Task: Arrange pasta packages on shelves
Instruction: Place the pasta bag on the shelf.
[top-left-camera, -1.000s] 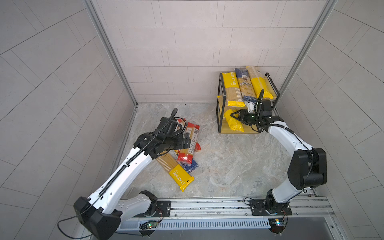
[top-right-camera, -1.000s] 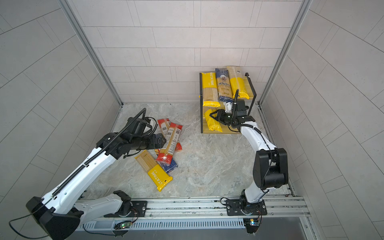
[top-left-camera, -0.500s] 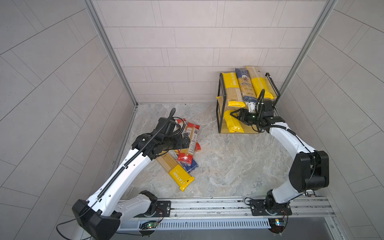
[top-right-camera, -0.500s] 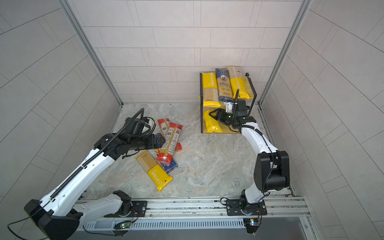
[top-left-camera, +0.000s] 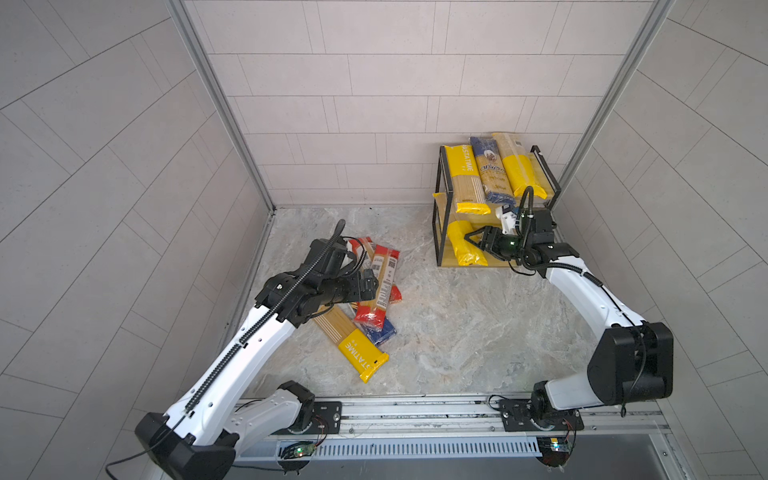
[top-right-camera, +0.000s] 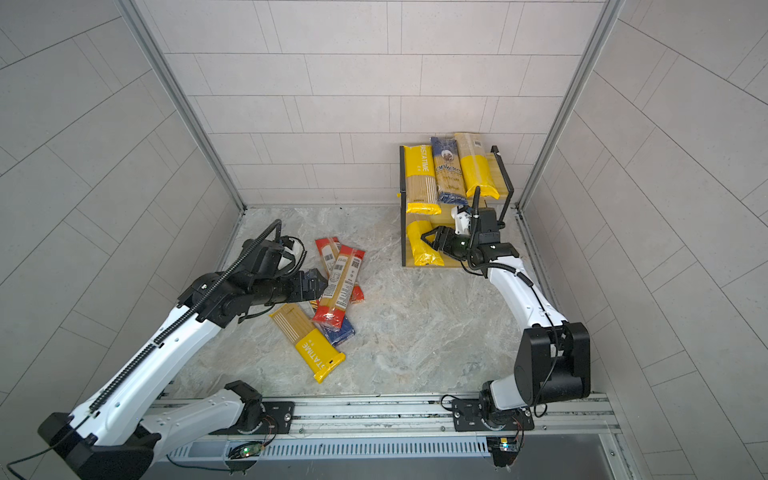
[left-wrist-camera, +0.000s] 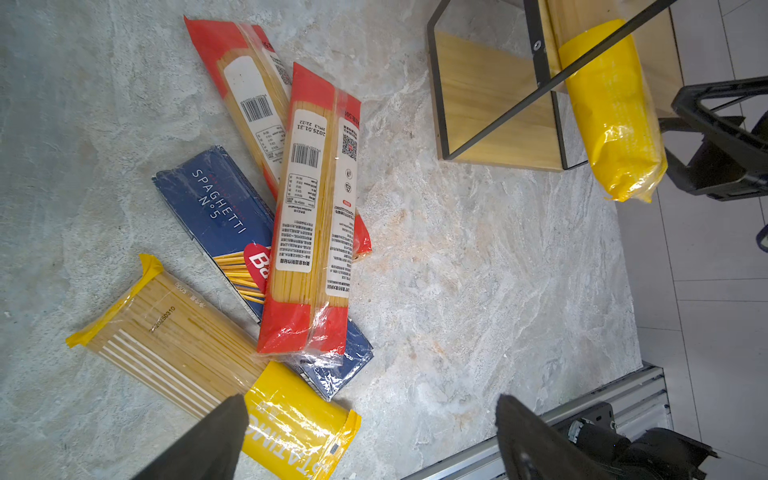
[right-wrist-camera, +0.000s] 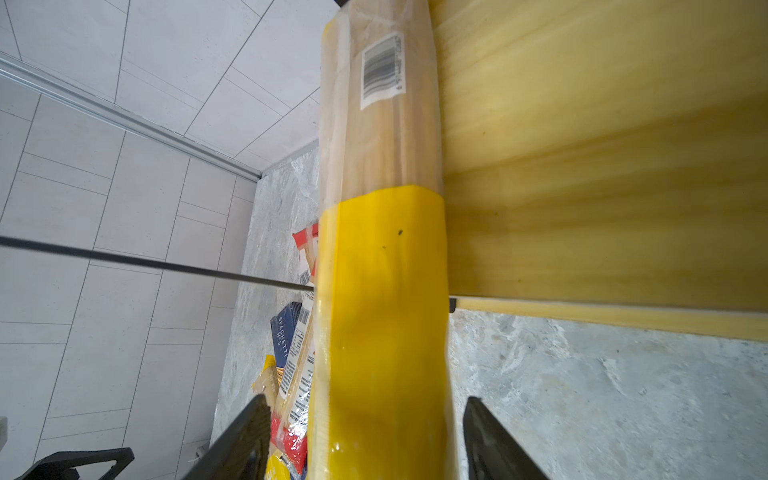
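The shelves (top-left-camera: 436, 232) stand at the back right against the wall. The top board carries three pasta packages: a yellow one (top-left-camera: 465, 178), a dark blue one (top-left-camera: 492, 170) and another yellow one (top-left-camera: 517, 166). A yellow pack (top-left-camera: 465, 245) (right-wrist-camera: 382, 291) lies on the bottom board, its end jutting over the front edge. My right gripper (top-left-camera: 468, 237) (right-wrist-camera: 365, 401) straddles that end, open, with gaps on both sides. My left gripper (top-left-camera: 372, 286) (left-wrist-camera: 370, 401) hovers open over a floor pile: two red-ended packs (left-wrist-camera: 316, 208) (left-wrist-camera: 249, 83), a blue pack (left-wrist-camera: 216, 208) and a yellow pack (left-wrist-camera: 187, 349).
Tiled walls close in the marble floor (top-left-camera: 457, 332) on three sides. The arms' metal base rail (top-left-camera: 415, 411) runs along the front edge. The rack's thin black frame bar (right-wrist-camera: 145, 262) crosses beside the right gripper.
The right gripper's jaws have spread apart, letting go of the yellow pack on the bottom board. The left arm has hardly moved.
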